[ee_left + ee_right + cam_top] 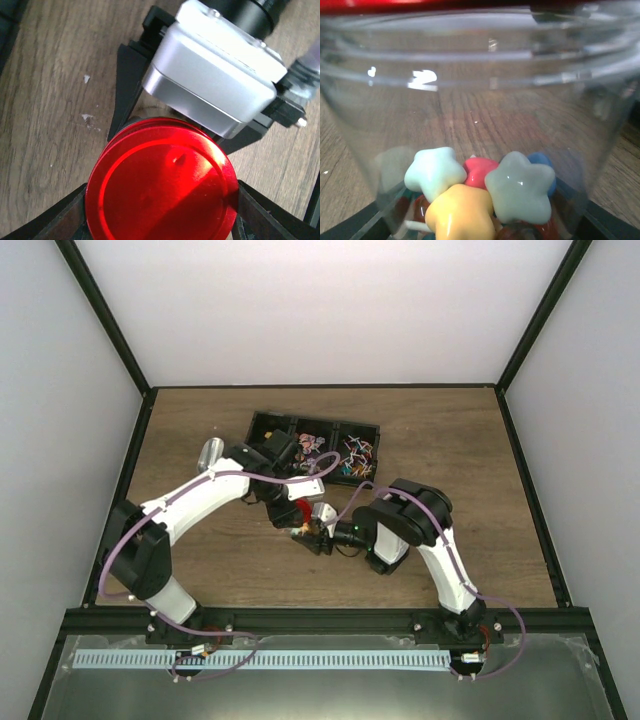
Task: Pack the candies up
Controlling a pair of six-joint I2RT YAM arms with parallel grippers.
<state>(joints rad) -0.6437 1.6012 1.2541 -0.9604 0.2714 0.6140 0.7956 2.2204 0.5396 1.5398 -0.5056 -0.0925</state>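
A clear plastic jar (480, 100) fills the right wrist view, with several star-shaped candies (520, 187) in pale blue, yellow, red and grey-green at its bottom. My right gripper (485, 227) is shut on the jar, its fingers (607, 222) at the jar's sides. The round red lid (160, 182) sits on the jar's mouth; its edge shows at the top of the right wrist view (420, 4). My left gripper (160, 212) is shut on the lid from both sides. From above, both grippers meet mid-table (308, 528). More wrapped candies (350, 450) lie in a black tray (270, 423).
The black compartment tray stands at the back centre of the wooden table (470, 460). Another clear plastic jar (209, 452) lies left of the tray, behind my left arm. The right wrist's silver camera housing (210, 75) is close beside the lid.
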